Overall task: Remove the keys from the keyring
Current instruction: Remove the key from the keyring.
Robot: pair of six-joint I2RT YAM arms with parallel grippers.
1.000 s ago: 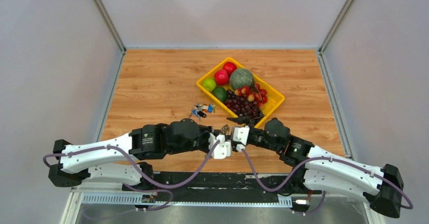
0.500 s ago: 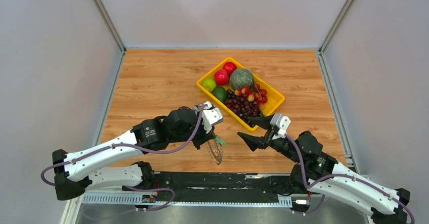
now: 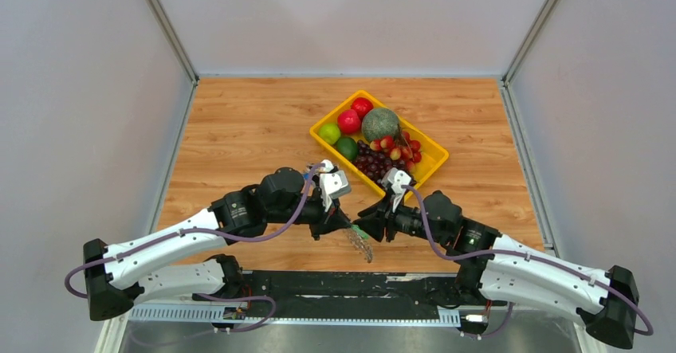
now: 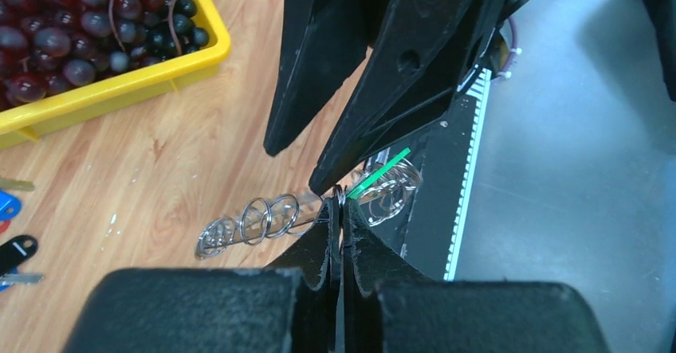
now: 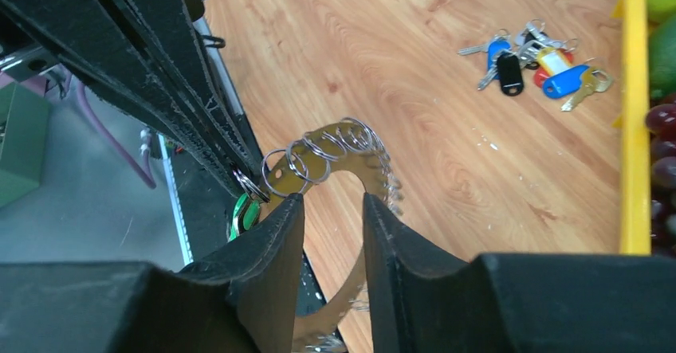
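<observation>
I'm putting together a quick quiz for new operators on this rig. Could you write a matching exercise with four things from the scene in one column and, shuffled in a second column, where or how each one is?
Things
1. left gripper
2. right gripper
3. coloured-key bunch
4. grapes

Place or state
A. lying on the bare wooden table
B. piled in the yellow tray
C. shut on the keyring beside its green tag
D. fingers apart, close beside the keyring

Pairs: 1-C, 2-D, 3-A, 4-B
</observation>
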